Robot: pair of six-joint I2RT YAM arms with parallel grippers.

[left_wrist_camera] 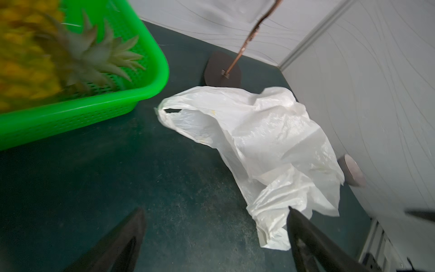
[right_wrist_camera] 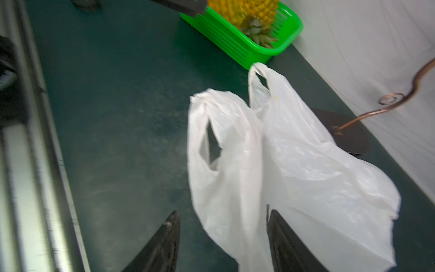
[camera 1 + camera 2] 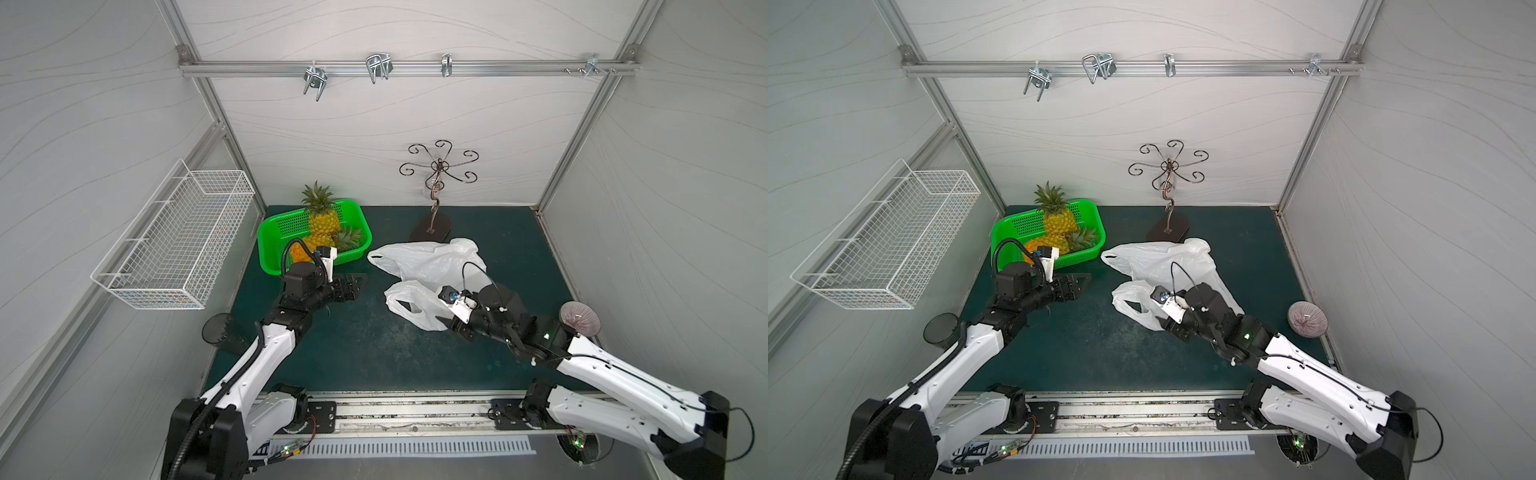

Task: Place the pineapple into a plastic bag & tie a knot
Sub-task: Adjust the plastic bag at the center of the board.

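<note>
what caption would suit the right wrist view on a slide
Right gripper open over the white plastic bag on the dark green mat, pineapples in the green basket beyond

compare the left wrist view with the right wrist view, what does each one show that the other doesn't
Only the left wrist view: the round bowl by the side wall and the enclosure's corner post.
Only the right wrist view: the nearer handle loop of the plastic bag, and that bag lying between the open fingers of the right hand.
Both: the bag, the green basket with its pineapples, and the stand's dark base.
</note>
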